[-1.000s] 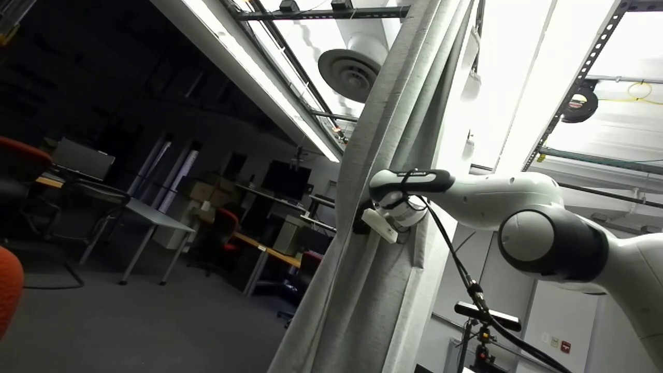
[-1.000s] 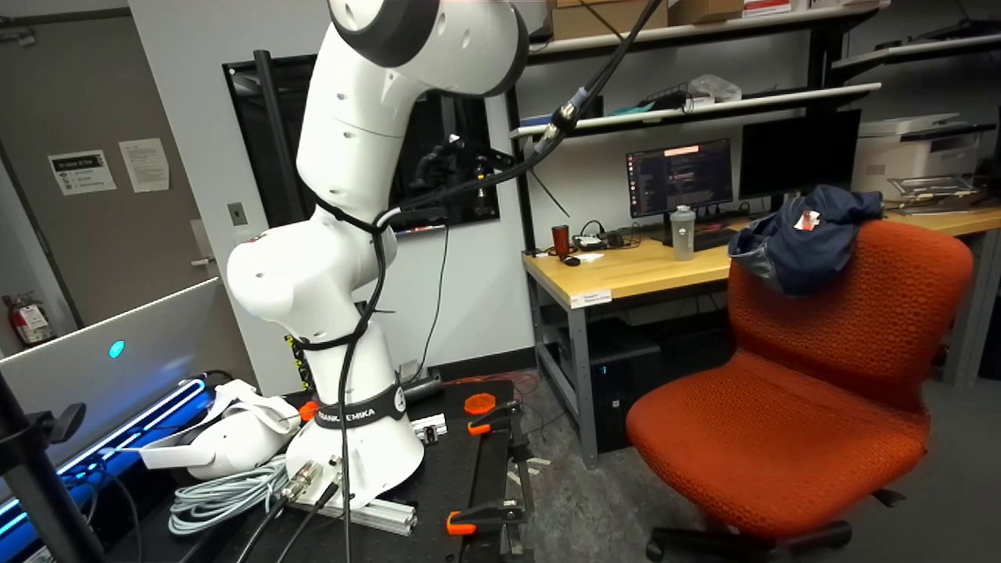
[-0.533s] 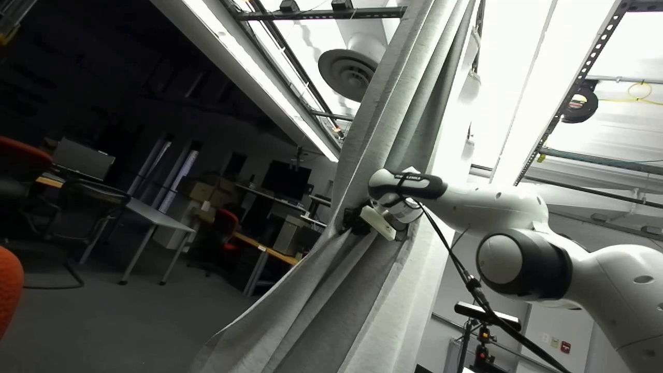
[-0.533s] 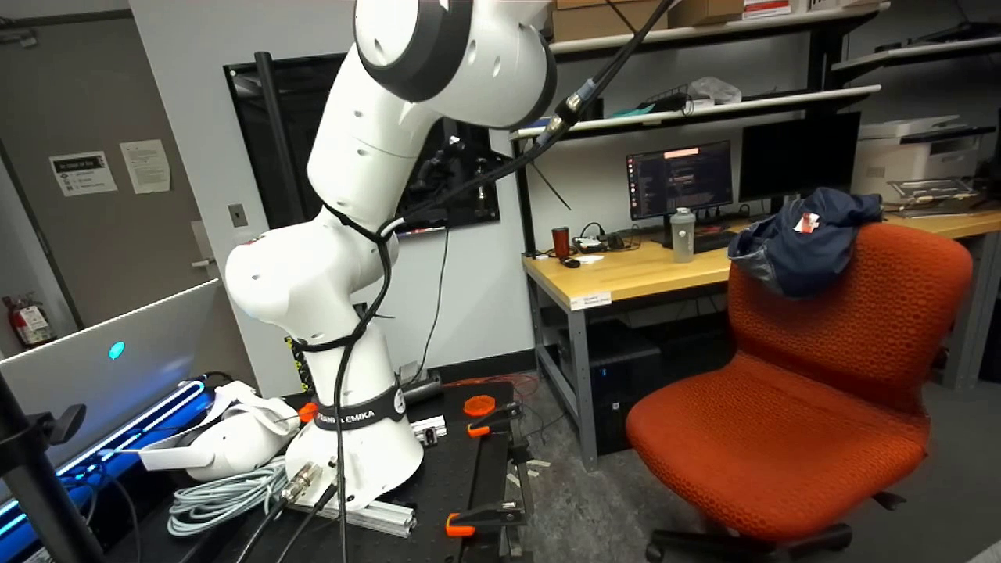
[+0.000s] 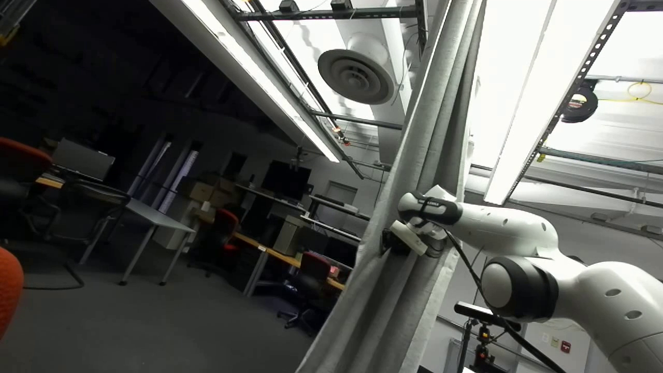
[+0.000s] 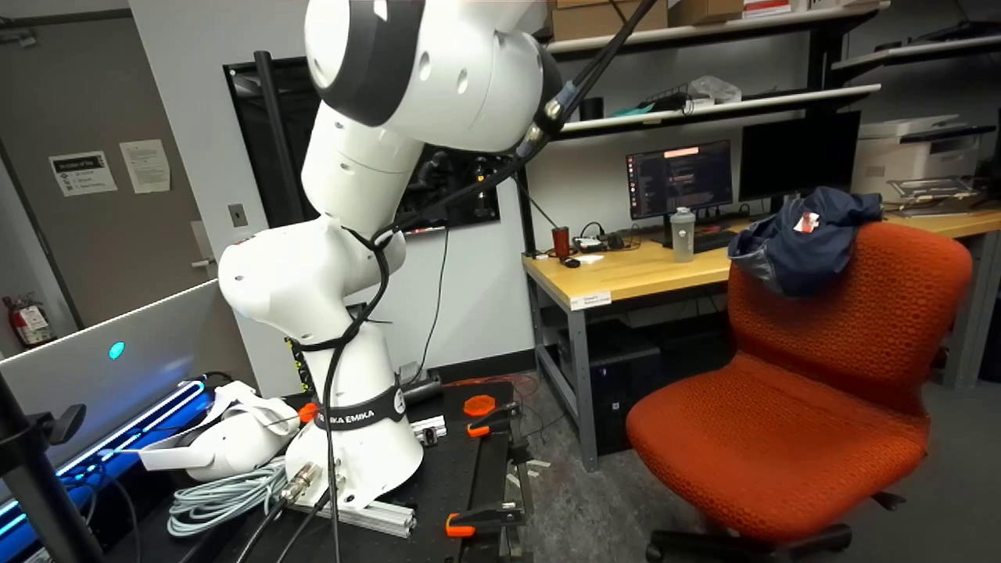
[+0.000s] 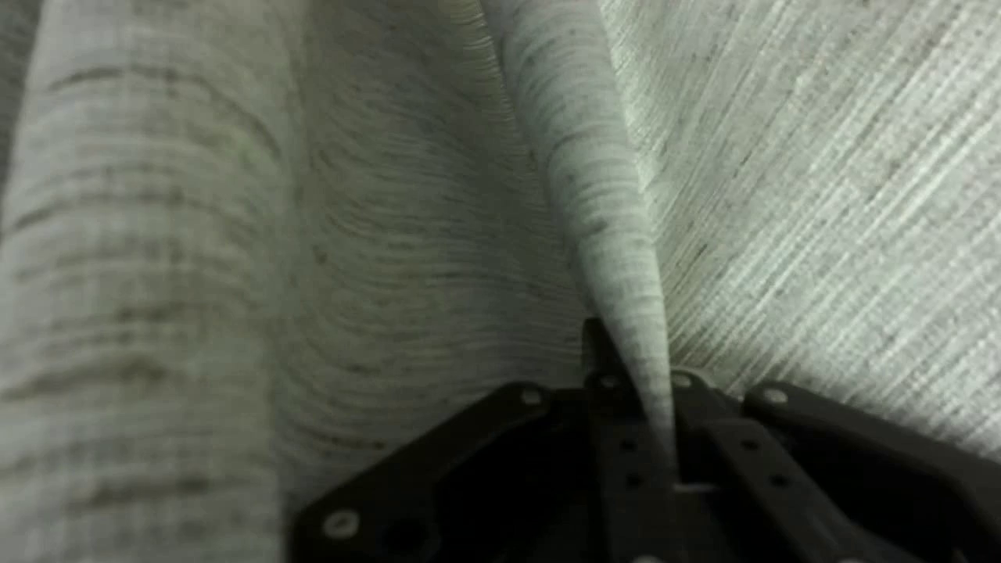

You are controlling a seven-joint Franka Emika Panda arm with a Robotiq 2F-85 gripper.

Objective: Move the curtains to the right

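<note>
Pinching a narrow fold [image 7: 606,211] of the curtain [image 5: 432,134], the claw [image 7: 645,379] has its dark fingers [image 7: 614,438] on either side of it, as we see in the wrist view. In an exterior view we find the curtain slanting from the top edge to the bottom, with a round ceiling vent [image 5: 356,77] on its left and a long light [image 5: 551,77] on its right. The white arm [image 5: 507,228] reaches across to it from the right edge. In an exterior view we see the arm's base [image 6: 360,457] on a black tabletop [image 6: 450,477], near a coil of cable [image 6: 223,508], with an orange chair [image 6: 782,438] well apart.
</note>
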